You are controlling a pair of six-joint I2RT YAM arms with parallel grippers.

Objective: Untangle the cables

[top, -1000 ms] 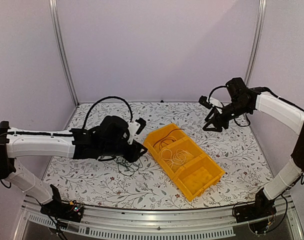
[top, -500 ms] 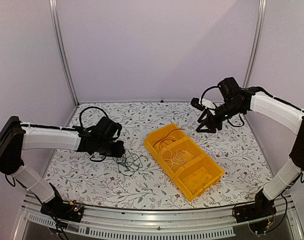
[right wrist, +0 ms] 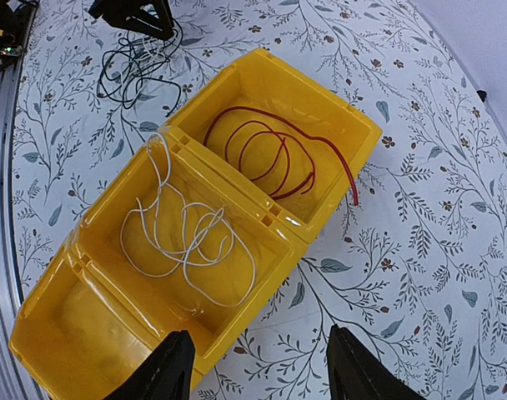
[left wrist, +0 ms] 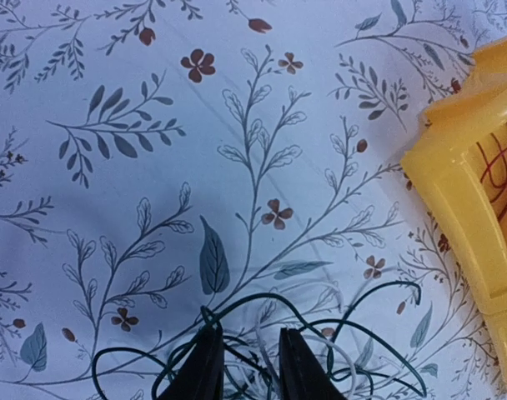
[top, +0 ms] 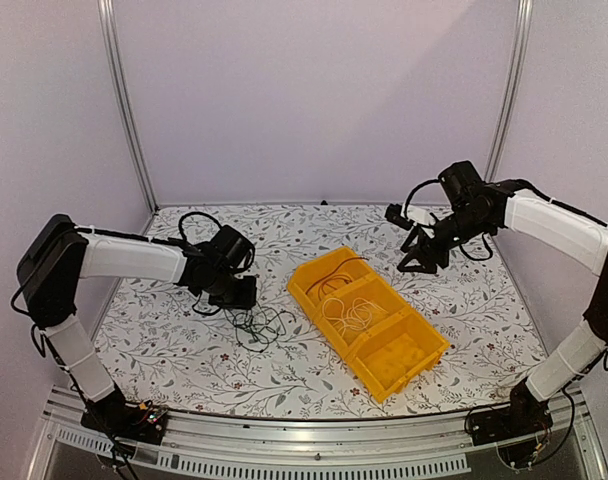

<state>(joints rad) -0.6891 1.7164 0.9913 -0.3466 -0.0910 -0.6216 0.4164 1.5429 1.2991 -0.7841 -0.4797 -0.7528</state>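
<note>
A tangle of thin dark and white cables lies on the floral table left of the yellow bin. My left gripper is down at the tangle's far-left edge. In the left wrist view its jaws stand narrowly apart, with dark and white strands running between and around the fingers. A reddish-brown cable is coiled in the bin's far compartment and a white cable in the middle one. My right gripper hovers open and empty above the bin's far right side.
The bin has three compartments in a diagonal row; the nearest holds no cable. The tangle also shows in the right wrist view. Metal frame posts stand at the back corners, and a rail runs along the near table edge.
My left arm has drawn back left, away from the bin, and its gripper has come down at the tangle's edge. My right gripper has shifted slightly, still open above the table.
</note>
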